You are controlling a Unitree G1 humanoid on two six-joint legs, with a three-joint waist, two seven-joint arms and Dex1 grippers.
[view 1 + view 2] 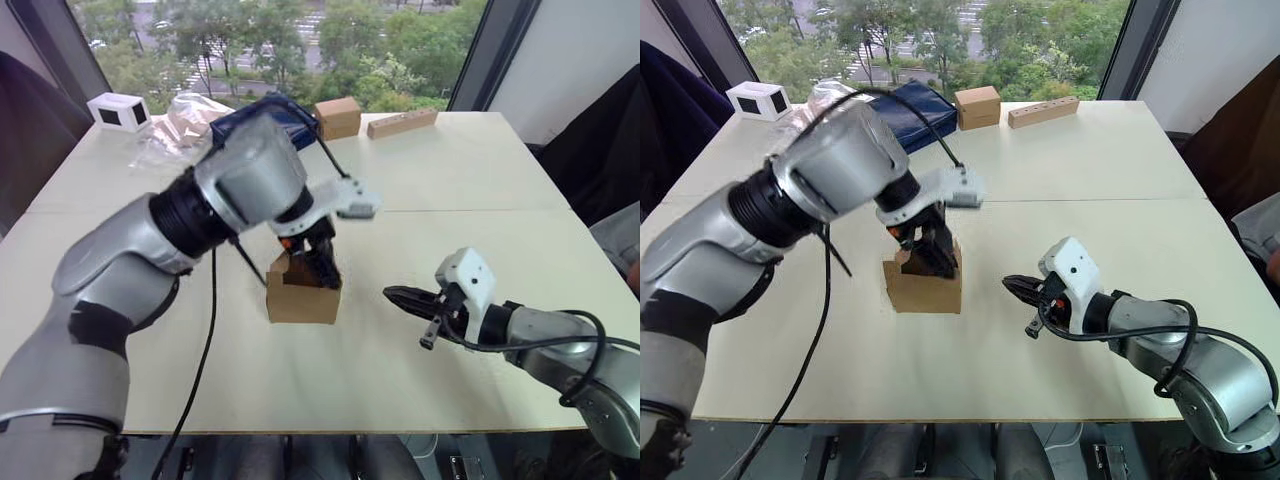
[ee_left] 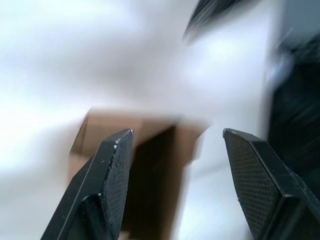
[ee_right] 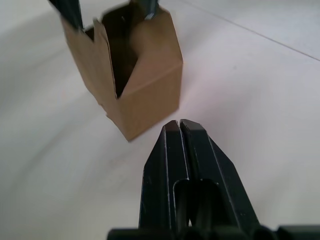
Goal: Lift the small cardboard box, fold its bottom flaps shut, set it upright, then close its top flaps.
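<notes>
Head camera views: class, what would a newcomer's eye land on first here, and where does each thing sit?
First, the small cardboard box standing upright mid-table, its top flaps still up, with the left hand open and reaching down into its top. To the box's right, the right hand is shut, apart from it, pointing at it. At the far edge sit a second brown box and a navy pouch.
</notes>
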